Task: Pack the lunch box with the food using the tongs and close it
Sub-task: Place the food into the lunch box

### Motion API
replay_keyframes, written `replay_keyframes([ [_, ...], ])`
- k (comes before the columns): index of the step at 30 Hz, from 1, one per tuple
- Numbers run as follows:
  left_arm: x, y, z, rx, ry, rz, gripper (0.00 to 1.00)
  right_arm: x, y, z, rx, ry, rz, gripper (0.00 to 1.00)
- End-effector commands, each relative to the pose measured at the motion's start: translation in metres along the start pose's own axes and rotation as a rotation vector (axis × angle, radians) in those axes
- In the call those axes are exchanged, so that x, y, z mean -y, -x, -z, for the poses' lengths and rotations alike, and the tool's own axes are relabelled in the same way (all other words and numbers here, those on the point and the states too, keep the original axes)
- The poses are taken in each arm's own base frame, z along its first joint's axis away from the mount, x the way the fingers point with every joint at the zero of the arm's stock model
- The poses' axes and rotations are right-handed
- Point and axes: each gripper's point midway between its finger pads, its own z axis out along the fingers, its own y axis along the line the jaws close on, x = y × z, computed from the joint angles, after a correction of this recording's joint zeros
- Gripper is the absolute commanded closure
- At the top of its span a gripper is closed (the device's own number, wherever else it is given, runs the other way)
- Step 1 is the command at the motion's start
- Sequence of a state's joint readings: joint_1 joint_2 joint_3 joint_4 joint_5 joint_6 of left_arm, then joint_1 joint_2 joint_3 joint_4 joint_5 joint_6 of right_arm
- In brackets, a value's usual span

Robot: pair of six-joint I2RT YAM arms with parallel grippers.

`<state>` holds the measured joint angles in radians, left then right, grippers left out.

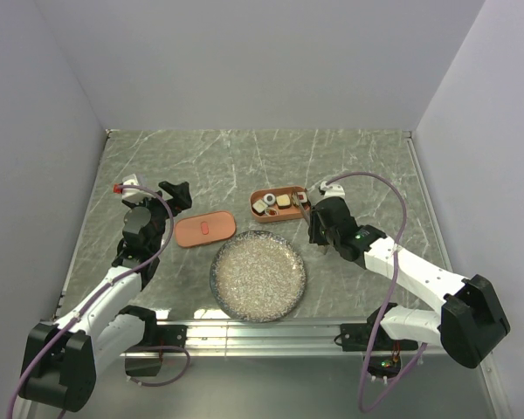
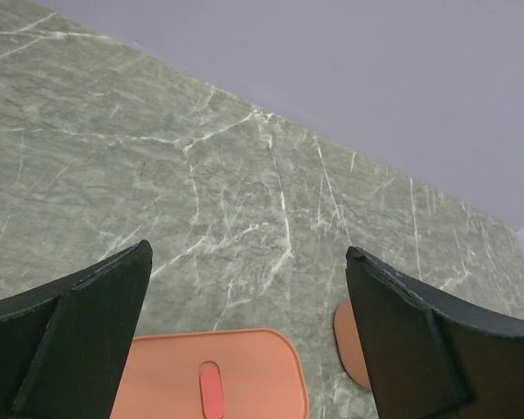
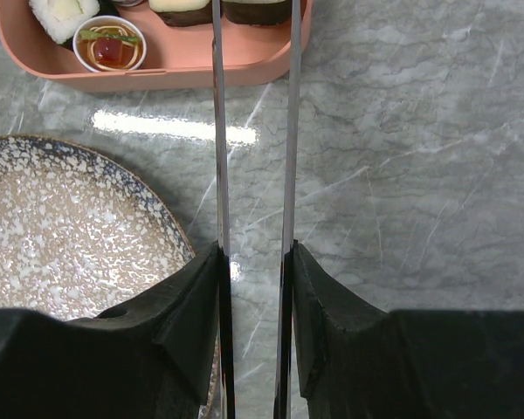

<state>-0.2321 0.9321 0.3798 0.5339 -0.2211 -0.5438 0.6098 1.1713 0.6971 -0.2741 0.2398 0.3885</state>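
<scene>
1. Black fingers of the right gripper [image 3: 256,253] fill the lower part of the right wrist view. They are closed on the tongs [image 3: 220,131], with one finger pressing each thin metal arm from outside.
2. The two arms of the tongs run almost parallel, with a narrow gap between them. They pass above the grey marble table [image 3: 419,175] and over the near wall of the lunch box [image 3: 175,77].
3. Their tips are cut off by the upper edge of this view, so I cannot tell if they touch any piece.
4. The food [image 3: 110,45] lies inside the lunch box. I see a round piece with a red top, a white piece to its left, and two dark-rimmed pieces behind the arms of the tongs.
5. The speckled plate [image 3: 61,236] stands near the lunch box on its near side, not touching it, and to the left of the tongs.
6. The left gripper [image 2: 249,253] is wide open and holds nothing. It hovers above the table, at the far edge of the lid [image 2: 253,362].
7. The lid lies flat on the table with its red mark [image 2: 211,393] facing up. It is just beside the left end of the lunch box, with a small gap between them.
8. From above, the lunch box stands uncovered near the middle of the table, behind the plate, and the right gripper is at its right end.
</scene>
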Motion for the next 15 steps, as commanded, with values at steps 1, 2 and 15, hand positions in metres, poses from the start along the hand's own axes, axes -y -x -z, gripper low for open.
replay_keyframes([
  [1,0.0083,0.0108,0.0001,0.037,-0.037,0.021,0.00,-0.0022,0.0127,-0.0004,0.045,0.000,-0.016,0.60],
  [2,0.0086,0.0107,0.0002,0.037,-0.039,0.021,0.01,-0.0027,0.0132,-0.0001,0.047,0.003,-0.017,0.59],
  [15,0.0088,0.0083,-0.0011,0.027,-0.040,0.019,0.01,-0.0044,0.0153,0.0036,0.063,0.022,-0.018,0.49],
])
